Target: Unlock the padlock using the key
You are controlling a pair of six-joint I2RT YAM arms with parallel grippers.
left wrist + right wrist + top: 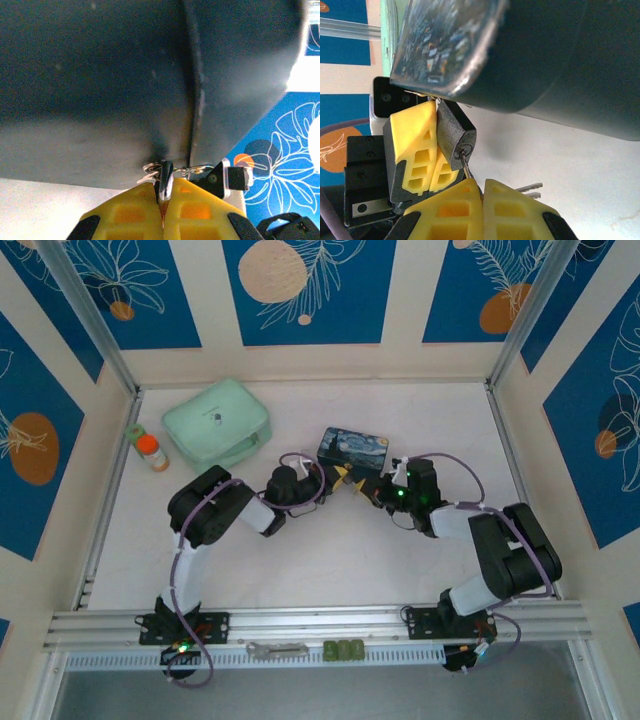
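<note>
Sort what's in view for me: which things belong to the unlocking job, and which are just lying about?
In the job: padlock, gripped by the left gripper; key, in its keyhole, gripped by the right gripper.
Lying about: blue tin beside the padlock, mint pouch, orange-capped bottle, metal bar on the front rail.

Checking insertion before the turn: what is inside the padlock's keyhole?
The key enters the keyhole of the padlock, pinched in the right gripper, jaws shut. Its tip is hidden inside the body.

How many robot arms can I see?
2. The left arm reaches in from the left, holding the padlock. The right arm reaches in from the right, holding the key in it. They meet by the blue tin.
</note>
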